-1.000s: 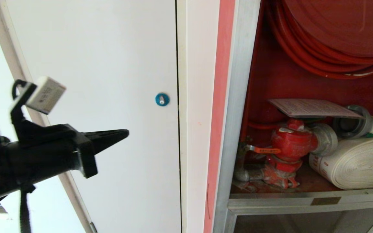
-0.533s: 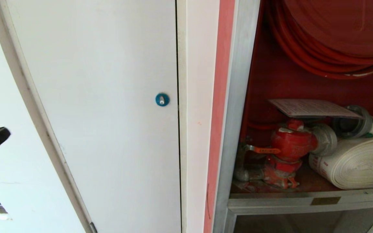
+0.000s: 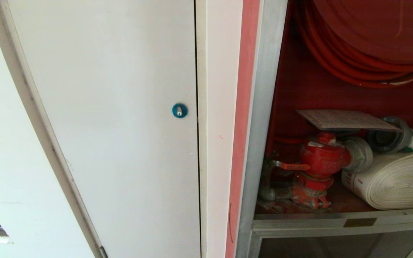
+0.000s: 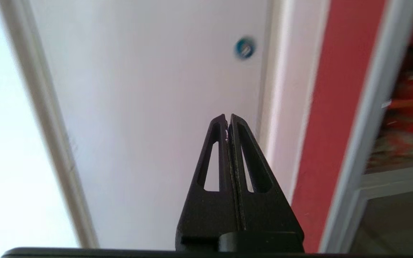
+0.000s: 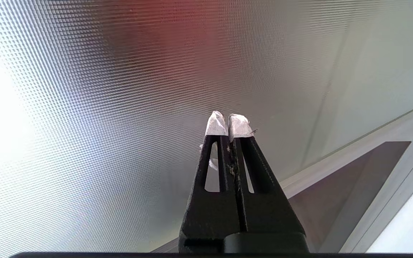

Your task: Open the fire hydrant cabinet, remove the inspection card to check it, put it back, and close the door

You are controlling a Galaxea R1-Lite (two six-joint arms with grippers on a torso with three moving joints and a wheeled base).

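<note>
Inspection card (image 3: 346, 119), the flat pale grey-beige printed rectangle, lies level on top of the red valve (image 3: 320, 157) inside the silver-framed, red-lined fire hydrant cabinet (image 3: 264, 107), beside the rolled white hose (image 3: 393, 179) and under the red hose reel (image 3: 371, 39). We see the compartment open; its dark glass door is not in the head view, and we cannot tell whether the frosted patterned pane (image 5: 120, 107) in front of the right wrist camera belongs to it. We judge either the card is not yet fetched or it is already returned; these views alone don't settle which. Left gripper (image 4: 227, 116) has its fingers pressed together, empty, pointing at the plain white door (image 4: 149, 89) with the blue round lock (image 4: 244, 47). Right gripper (image 5: 228, 116) also fully closed, taped tips, holding nothing. If the card is still pending, next move needs one gripper opened, brought in level with the card's near edge and pinched without knocking it off the valve.
</note>
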